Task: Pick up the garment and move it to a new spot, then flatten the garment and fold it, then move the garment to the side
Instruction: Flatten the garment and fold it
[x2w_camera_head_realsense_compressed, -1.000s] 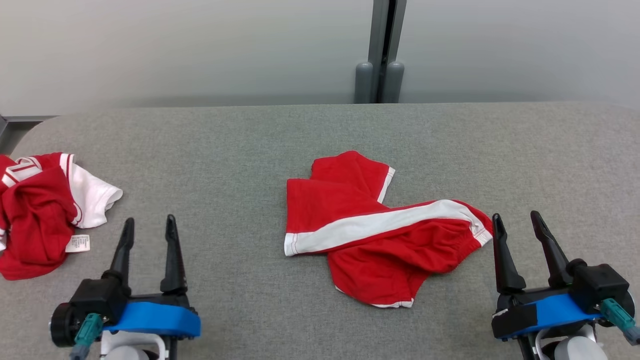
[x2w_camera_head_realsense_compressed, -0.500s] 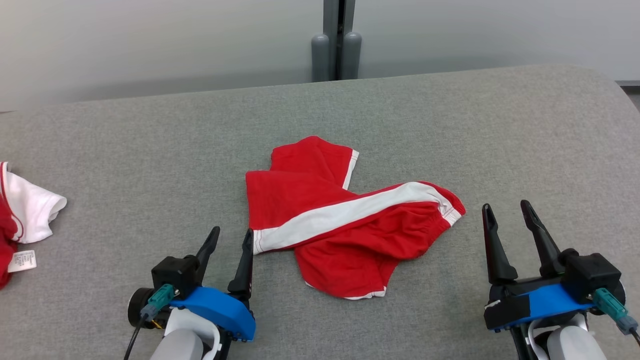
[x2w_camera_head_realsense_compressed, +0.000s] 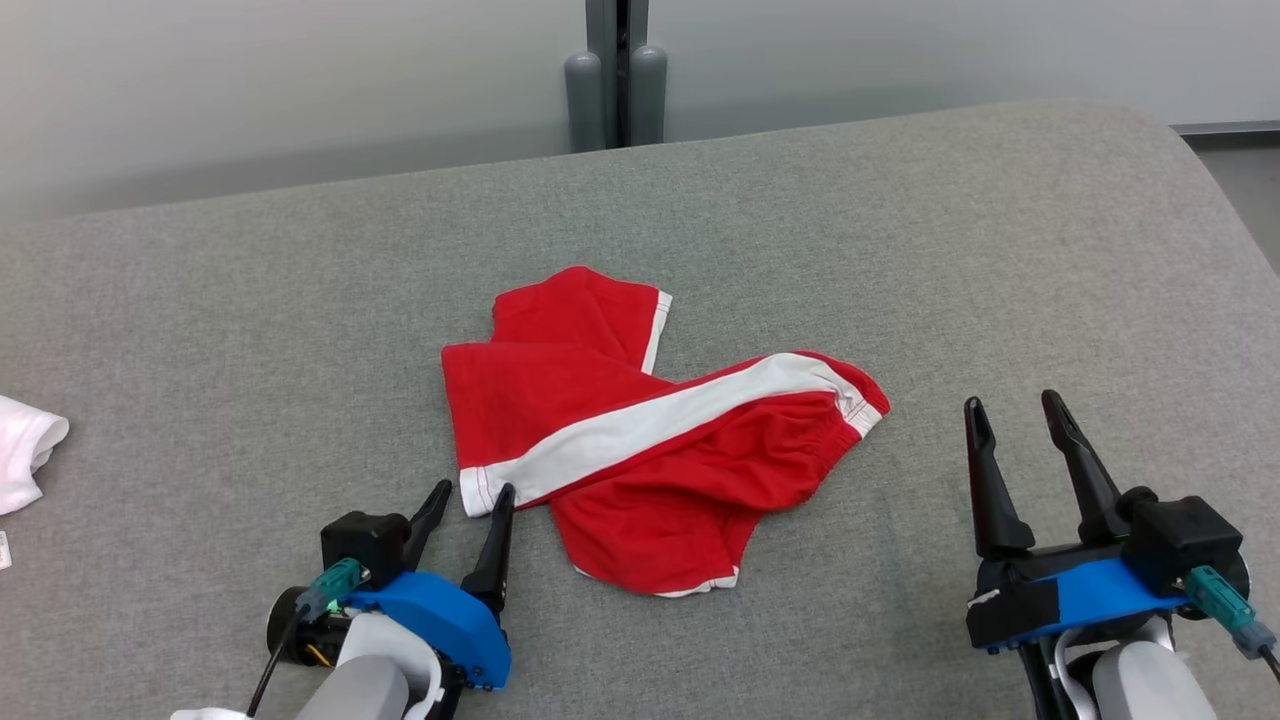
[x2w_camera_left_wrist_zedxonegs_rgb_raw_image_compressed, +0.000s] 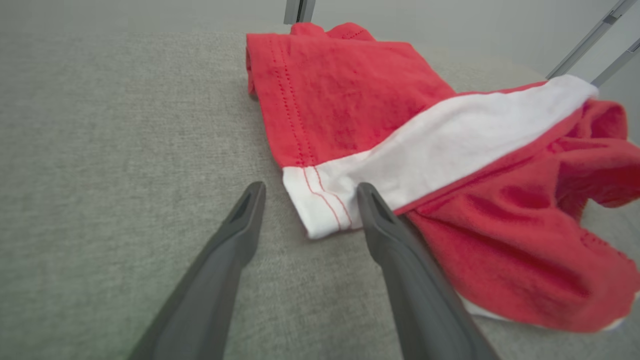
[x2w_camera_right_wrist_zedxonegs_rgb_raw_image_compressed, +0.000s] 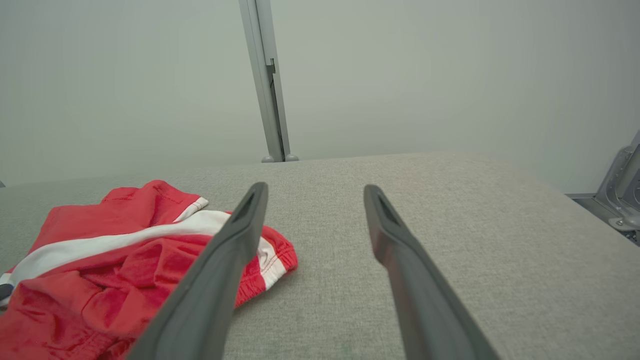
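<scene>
garment red, white-striped, crumpled at middle of worktop | left gripper open, fingertips at near-left white hem corner | right gripper open, empty, right of garment, apart | white cloth far left

A grey fabric-covered table spans the frame. Across the top stands a pale wall, with a grey vertical post at top centre and floor at upper right.

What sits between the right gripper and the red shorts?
Nothing. In the head view, a bare stretch of grey table separates the open right gripper from the waistband end of the red shorts.
</scene>
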